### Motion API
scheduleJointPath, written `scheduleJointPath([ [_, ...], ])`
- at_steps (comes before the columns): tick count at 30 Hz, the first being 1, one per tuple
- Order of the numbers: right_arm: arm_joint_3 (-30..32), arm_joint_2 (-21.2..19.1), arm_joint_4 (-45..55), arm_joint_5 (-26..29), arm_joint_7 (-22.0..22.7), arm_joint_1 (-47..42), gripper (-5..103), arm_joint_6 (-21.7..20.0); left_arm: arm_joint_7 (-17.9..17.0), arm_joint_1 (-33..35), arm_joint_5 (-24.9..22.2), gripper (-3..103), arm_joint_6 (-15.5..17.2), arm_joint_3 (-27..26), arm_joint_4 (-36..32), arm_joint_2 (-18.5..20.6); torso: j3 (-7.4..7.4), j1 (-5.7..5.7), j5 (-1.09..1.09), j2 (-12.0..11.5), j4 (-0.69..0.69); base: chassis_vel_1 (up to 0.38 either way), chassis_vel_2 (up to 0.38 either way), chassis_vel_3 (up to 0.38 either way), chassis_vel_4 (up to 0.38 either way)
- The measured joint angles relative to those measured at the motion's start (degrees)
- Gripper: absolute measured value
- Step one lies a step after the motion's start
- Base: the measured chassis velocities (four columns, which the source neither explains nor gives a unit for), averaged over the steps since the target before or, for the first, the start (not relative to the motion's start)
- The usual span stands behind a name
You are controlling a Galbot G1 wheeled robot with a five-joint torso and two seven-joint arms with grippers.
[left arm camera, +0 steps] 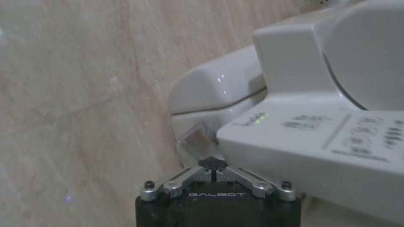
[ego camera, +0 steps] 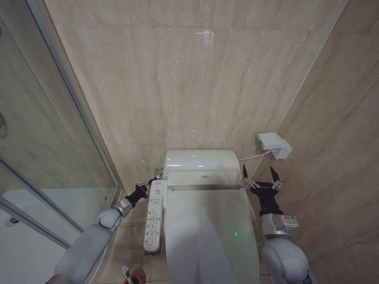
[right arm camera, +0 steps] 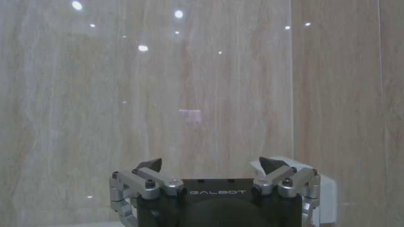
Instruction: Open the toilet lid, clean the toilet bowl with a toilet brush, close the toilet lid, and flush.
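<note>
Clearly, the left gripper [ego camera: 142,189] was seen with its fingers drawn together on nothing, tucked low at the rear of the toilet, just beside the back end of the side control panel [ego camera: 154,216]. In the left wrist view its closed tips [left arm camera: 213,164] were pointed at a small clear flush plate [left arm camera: 197,141] on the toilet body, very near it; whether they touched it could not be told. The right gripper [ego camera: 260,180] was held spread wide and empty on the far side of the toilet, just off the rear corner of the toilet lid [ego camera: 204,236], facing the wall.

The toilet lid was found lying flat and closed over the toilet. The red holder cup [ego camera: 137,276] was glimpsed on the floor to the front of the toilet on its left.

A risk was judged: the closed left tips could slip off the small plate and strike the panel's underside, pressing a button unintentionally, because little room was left between panel and wall.

Beige marble-look tiles covered wall and floor around the toilet; a glass shower screen [ego camera: 41,148] stood to its left, a white wall box [ego camera: 273,145] to its right.
</note>
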Motion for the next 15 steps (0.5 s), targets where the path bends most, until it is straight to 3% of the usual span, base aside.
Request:
scheduleJointPath([
  [3, 0.0, 0.0, 0.01, 0.0, 0.0, 0.0, 100, 0.0, -0.33, 1.91, 0.18, 0, -0.06, -1.61, -1.04, 0.27, 0.01, 0.01, -0.08, -0.01, -0.02, 0.0, 0.0, 0.0, 0.0],
  [5, 0.0, 0.0, 0.0, 0.0, 0.0, 0.0, 100, 0.0, -2.62, 3.62, 0.18, 0, 0.21, -2.98, -2.28, 1.08, 0.0, 0.0, 0.02, 0.0, 0.01, 0.0, 0.0, 0.0, 0.0],
  [14, 0.0, 0.0, 0.0, 0.0, 0.0, 0.0, 100, 0.0, -7.34, 9.07, -0.94, -2, 1.17, -7.02, -6.13, 3.71, 0.0, 0.0, -0.03, 0.0, 0.02, 0.0, 0.0, 0.0, 0.0],
  [15, 0.0, 0.0, 0.0, 0.0, 0.0, 0.0, 100, 0.0, -7.98, 9.79, -1.16, 24, 1.29, -7.58, -6.84, 4.13, 0.0, 0.0, -0.01, 0.0, 0.03, 0.0, 0.0, 0.0, 0.0],
])
